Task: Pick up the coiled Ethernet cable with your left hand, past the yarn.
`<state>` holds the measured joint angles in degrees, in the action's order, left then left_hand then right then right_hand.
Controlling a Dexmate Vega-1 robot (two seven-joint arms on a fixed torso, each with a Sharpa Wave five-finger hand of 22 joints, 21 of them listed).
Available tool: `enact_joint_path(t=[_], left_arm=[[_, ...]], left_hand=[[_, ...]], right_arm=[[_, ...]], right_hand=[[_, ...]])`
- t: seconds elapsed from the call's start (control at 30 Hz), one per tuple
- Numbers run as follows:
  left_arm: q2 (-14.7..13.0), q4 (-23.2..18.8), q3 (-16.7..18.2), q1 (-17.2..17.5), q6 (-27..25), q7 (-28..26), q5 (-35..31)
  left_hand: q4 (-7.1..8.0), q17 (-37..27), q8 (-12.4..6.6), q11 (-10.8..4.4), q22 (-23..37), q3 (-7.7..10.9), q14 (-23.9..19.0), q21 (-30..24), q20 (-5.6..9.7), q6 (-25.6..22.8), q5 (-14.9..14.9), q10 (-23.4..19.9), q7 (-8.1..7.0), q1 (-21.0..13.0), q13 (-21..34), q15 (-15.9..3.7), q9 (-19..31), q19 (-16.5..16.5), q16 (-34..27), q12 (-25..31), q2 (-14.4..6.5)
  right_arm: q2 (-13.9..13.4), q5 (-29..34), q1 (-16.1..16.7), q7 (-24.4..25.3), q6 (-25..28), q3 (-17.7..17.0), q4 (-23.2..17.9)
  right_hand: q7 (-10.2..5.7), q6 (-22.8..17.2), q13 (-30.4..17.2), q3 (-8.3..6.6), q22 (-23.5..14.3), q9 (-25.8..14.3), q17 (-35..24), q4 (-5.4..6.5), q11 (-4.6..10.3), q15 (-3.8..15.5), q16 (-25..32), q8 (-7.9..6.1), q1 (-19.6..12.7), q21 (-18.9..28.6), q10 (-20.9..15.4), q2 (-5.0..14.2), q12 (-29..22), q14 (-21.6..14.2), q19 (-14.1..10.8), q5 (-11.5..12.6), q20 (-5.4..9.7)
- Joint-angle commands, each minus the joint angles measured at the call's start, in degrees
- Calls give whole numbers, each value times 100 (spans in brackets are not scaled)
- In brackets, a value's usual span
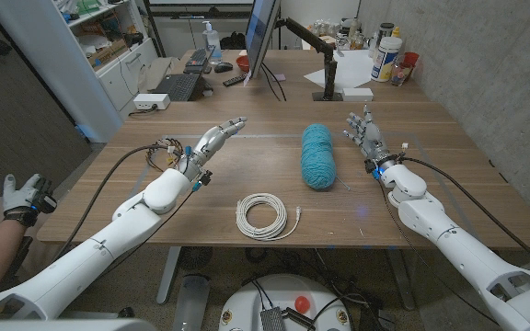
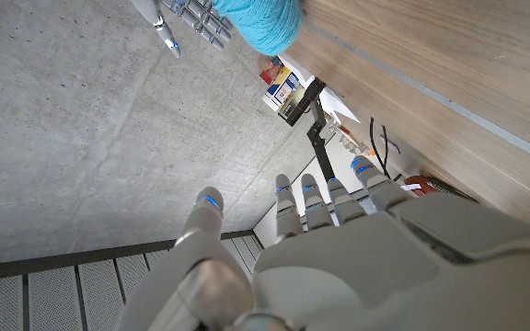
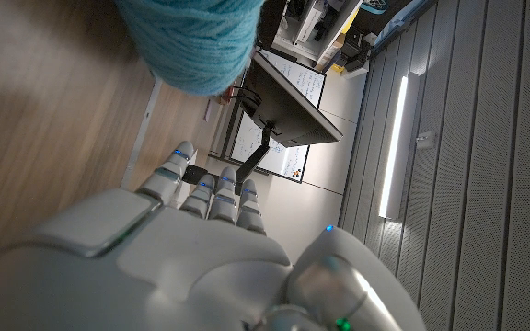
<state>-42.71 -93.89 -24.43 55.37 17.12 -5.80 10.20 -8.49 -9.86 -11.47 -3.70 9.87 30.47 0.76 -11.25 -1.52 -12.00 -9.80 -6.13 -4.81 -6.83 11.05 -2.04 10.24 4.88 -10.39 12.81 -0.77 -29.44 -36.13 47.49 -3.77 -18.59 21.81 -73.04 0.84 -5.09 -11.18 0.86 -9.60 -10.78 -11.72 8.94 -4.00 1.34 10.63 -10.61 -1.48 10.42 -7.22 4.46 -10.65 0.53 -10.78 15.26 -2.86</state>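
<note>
Step in hand: approach, grasp not yet begun. The coiled Ethernet cable (image 1: 267,217) lies on the worktop (image 1: 247,161), just beside the yarn (image 1: 318,156) on its near-left side. The left hand (image 1: 212,143) hovers well left of the yarn, fingers (image 2: 313,204) extended, released, holding nothing. Next move: bring the hand back toward the cable, lower, close. The right hand (image 1: 366,136), just right of the yarn, is likewise released.

Wooden table (image 1: 247,175), concrete wall (image 1: 486,55), shelving (image 1: 109,37).
</note>
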Motion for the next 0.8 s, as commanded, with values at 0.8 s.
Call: enact_joint_path(t=[0.8], left_arm=[[-94, -255, -75, 41, -156, -224, -705]], left_hand=[[-68, -15, -35, -4, 4, 14, -94, -24, 25, -166, -53, -153, 1, -140, 22, -218, 26, 70, -37, 54, 33]], right_arm=[[-48, 14, -14, -43, 67, 28, -26]], right_hand=[[28, 60, -14, 46, -20, -17, -8, 23, -27, -14, 29, -38, 25, 23, 78, 134, -28, 119, 47, 39, 21]])
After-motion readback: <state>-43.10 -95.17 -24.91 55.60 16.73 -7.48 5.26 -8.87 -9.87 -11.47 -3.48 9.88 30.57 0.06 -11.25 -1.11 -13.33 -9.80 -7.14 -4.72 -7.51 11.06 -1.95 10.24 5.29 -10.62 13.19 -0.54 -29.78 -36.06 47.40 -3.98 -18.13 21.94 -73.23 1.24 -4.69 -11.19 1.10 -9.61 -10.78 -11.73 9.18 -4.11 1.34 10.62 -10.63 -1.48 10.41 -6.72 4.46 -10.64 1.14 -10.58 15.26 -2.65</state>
